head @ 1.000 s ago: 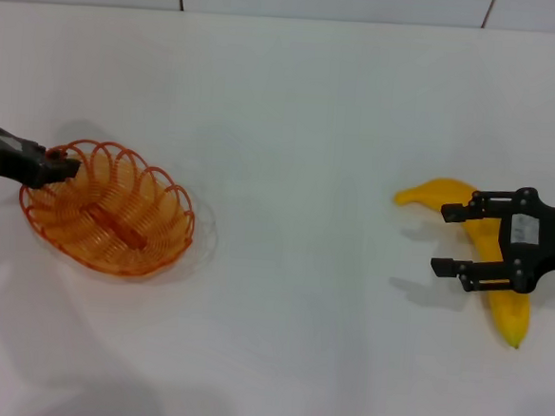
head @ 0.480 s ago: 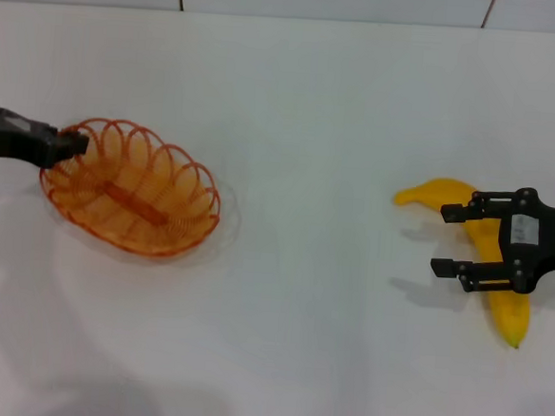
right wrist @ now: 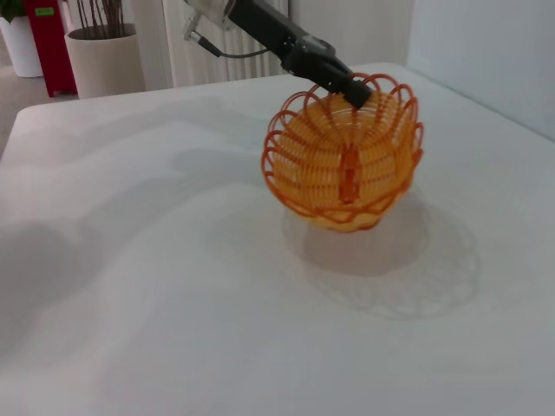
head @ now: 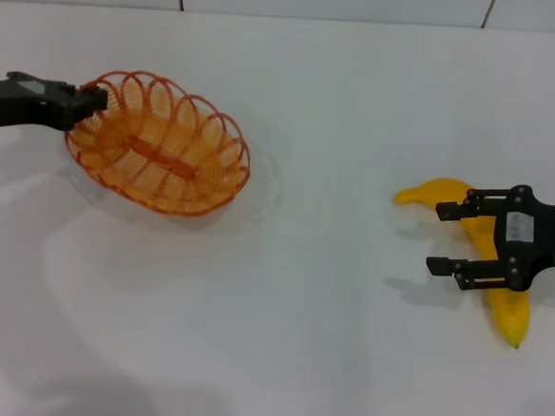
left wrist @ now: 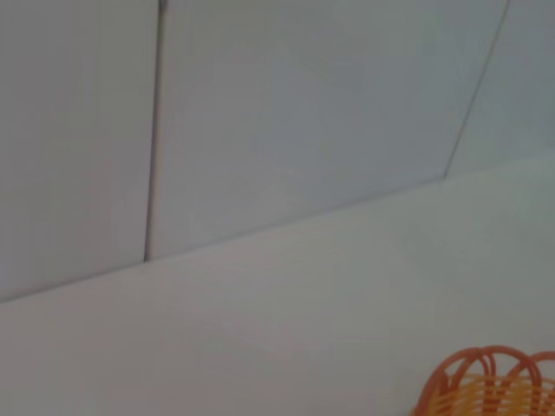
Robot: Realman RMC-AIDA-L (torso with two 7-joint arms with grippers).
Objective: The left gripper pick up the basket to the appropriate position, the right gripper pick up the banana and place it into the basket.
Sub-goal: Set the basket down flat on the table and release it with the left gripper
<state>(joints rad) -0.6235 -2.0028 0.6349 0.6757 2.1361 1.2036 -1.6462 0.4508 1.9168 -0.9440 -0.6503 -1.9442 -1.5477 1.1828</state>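
The orange wire basket (head: 160,145) hangs tilted above the white table at the left, its shadow below it. My left gripper (head: 87,102) is shut on the basket's left rim; the right wrist view shows the same grip, left gripper (right wrist: 351,90) on the basket (right wrist: 342,163) held clear of the table. A sliver of the basket's rim (left wrist: 490,381) appears in the left wrist view. The yellow banana (head: 491,258) lies on the table at the right. My right gripper (head: 440,237) hovers open over its middle, both fingers reaching across it.
The white table (head: 327,316) stretches between basket and banana with nothing on it. A pale wall runs along the table's far edge. Beyond the table in the right wrist view stand a beige planter (right wrist: 102,56) and a red object (right wrist: 52,39).
The left gripper has lifted the basket and carried it rightward and away from me, rim tilting up. The right gripper has shifted very slightly left over the banana.
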